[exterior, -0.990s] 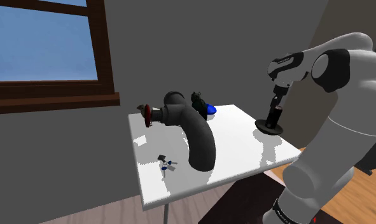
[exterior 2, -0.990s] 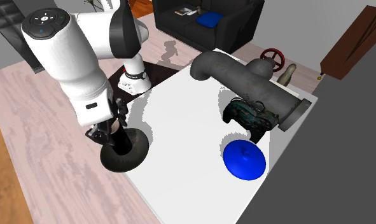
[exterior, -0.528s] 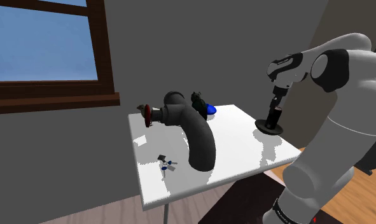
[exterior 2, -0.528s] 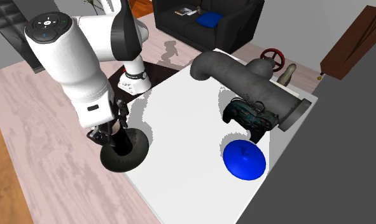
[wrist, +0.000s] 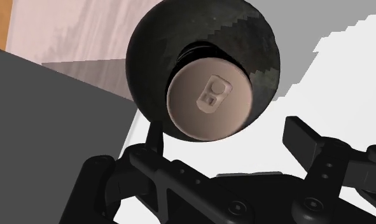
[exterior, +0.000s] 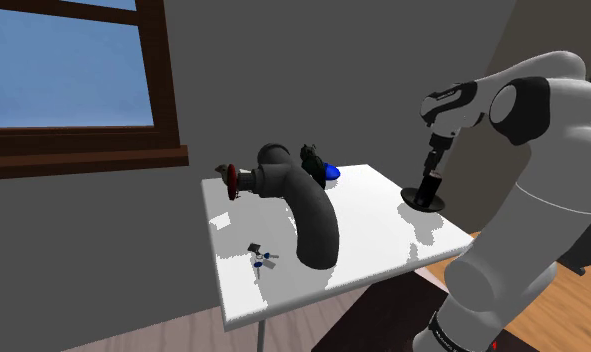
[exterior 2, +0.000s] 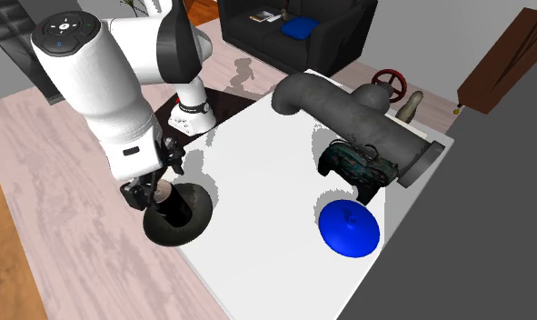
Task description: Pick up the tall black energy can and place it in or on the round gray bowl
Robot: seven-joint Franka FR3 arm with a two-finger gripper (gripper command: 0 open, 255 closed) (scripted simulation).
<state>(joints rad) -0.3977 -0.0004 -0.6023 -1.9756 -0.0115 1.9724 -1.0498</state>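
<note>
The tall black can [exterior: 430,186] stands upright inside the round dark grey bowl [exterior: 423,203] at the table's edge. In the second exterior view the can [exterior 2: 173,205] rises from the middle of the bowl [exterior 2: 186,225]. My gripper [exterior: 434,166] hangs straight above it, open, its fingers apart on either side of the can's top without touching it. Looking along the hand, I see the can's pale lid [wrist: 208,98] with its pull tab, ringed by the bowl [wrist: 148,60], and the gripper [wrist: 226,135] spread wide just above.
A big grey pipe elbow [exterior: 308,205] with a red valve wheel [exterior: 229,181] lies across the white table [exterior: 373,215]. A dark gadget [exterior 2: 357,164], a blue dish [exterior 2: 348,227] and a small bladed item [exterior: 261,258] also sit there. The bowl is at the table's edge.
The fingers have opened and let go of the can, which stays standing in the bowl. The hand has lifted slightly.
</note>
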